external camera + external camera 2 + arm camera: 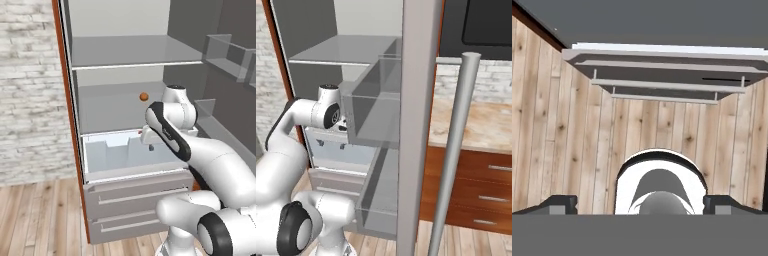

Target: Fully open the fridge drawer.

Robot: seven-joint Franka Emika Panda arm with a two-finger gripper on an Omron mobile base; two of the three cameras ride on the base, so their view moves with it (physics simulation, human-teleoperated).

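- Brick wall (25, 95) stands at far left, beside the fridge's orange-brown side panel (67, 115).
- Fridge drawer (107, 155) sits below the glass shelves (130, 52), pulled partway out above two grey drawers (137, 197) with bar handles.
- A small orange ball (143, 96) rests on the lower shelf.
- Pincer (151, 145) hangs over the fridge drawer's right portion, pointing down; fingertips (559, 204) sit wide apart at the hand view's edges, nothing between them.
- Open fridge door (416, 125) with its bar handle (453, 165) stands to the right.

Whitewashed brick wall (25, 100), wooden plank floor (40, 220), wooden counter cabinet (476, 185) with drawers.
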